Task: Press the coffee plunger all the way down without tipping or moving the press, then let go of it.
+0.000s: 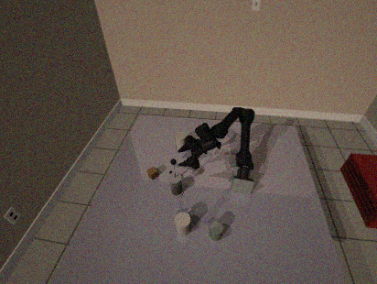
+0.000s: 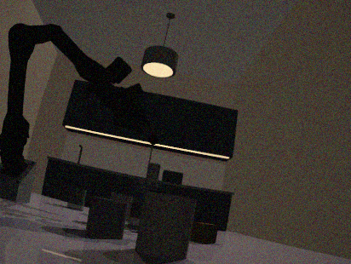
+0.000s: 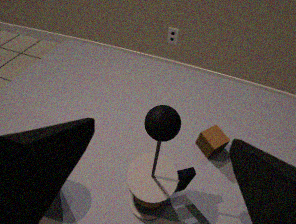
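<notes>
The coffee press (image 1: 177, 188) (image 3: 145, 177) stands upright, with a pale round lid and a dark side handle. Its black plunger knob (image 1: 173, 161) (image 3: 163, 123) is up on a thin rod, well above the lid. My gripper (image 1: 179, 158) (image 3: 162, 135) is open and empty. In the wrist view the knob appears between the two fingertips but farther out; in the top view the fingertips are just to its right. I see no contact. In the exterior view the fingers are lost against dark cabinets, and the press body is hidden behind a large cylinder.
An orange cube (image 1: 153, 172) (image 3: 212, 140) lies near the press. A white cylinder (image 1: 183, 223) (image 2: 166, 226) and a greenish one (image 1: 217, 230) stand on its front side. Another pale cylinder (image 1: 179, 139) is partly hidden behind the gripper. A red box (image 1: 362, 183) is far right.
</notes>
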